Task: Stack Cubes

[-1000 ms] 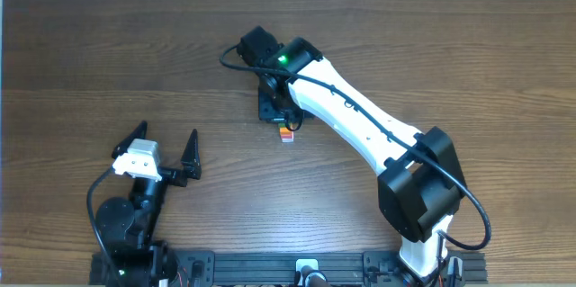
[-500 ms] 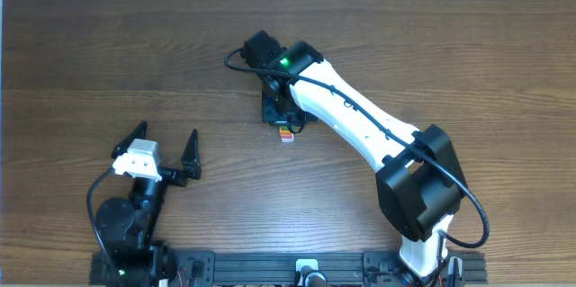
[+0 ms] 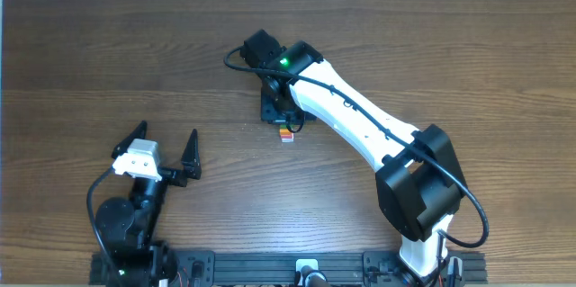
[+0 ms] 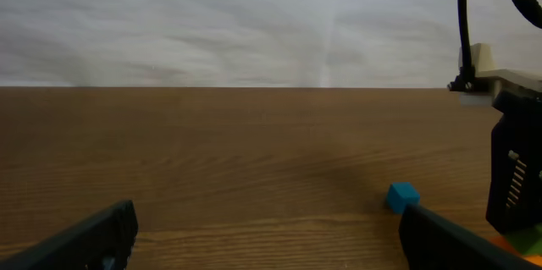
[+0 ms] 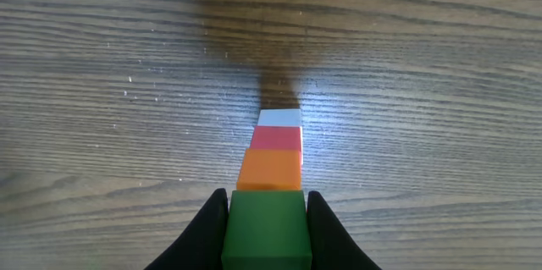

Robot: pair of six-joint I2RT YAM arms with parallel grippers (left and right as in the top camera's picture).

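Clamping green cube [image 5: 268, 234] — right tool [image 5: 267, 211] over stack [image 5: 271, 168].

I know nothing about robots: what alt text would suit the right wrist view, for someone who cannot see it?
The right gripper grips a green cube at the top of a stack, with an orange cube, a red cube and a white cube below it, seen from above on a wooden table.

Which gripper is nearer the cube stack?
Right. The right gripper is shut on the green cube atop the stack; the left gripper sits open far off, near its base.
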